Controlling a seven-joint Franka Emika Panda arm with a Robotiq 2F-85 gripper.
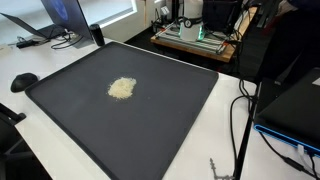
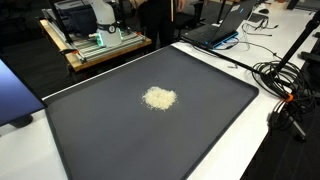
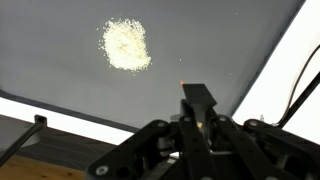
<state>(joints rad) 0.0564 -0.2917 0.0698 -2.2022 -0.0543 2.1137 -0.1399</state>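
So, quick rundown, wrist view first, L to R. The pale grainy pile (image 3: 126,45) sits upper left on the dark mat (image 3: 60,85). The res is poor, so it could be rice or crumbs, can't tell tbh. About mid-frame the pincer (image 3: 197,95) comes up from the bottom edge w/ its fingers closed on a thin stick. Its tips are over bare mat, right of and below the pile, clearly apart from it. Further right the mat's edge cuts diagonally and the white worktop (image 3: 300,40) shows past it, w/ a black cable (image 3: 305,85) lying there.

In an exterior view, L to R again:
- A black rounded thing (image 1: 23,82) sits on the worktop just off the mat's left corner.
- A laptop (image 1: 45,20) is behind that.
- The pile (image 1: 122,88) is roughly mid-mat, a bit toward the far side.
- A wooden cart (image 1: 195,38) w/ some gear on it stands at the back.
- Black cables (image 1: 240,115) run down the right side.

From the opposite angle, the order goes like this:
- A blue panel (image 2: 15,95) is at far left.
- The cart (image 2: 100,40) is at the back.
- The pile (image 2: 160,98) is near the middle of the mat (image 2: 100,135).
- The laptop (image 2: 225,25) is back right.
- The cables (image 2: 285,80) are tangled on the worktop at the right edge.
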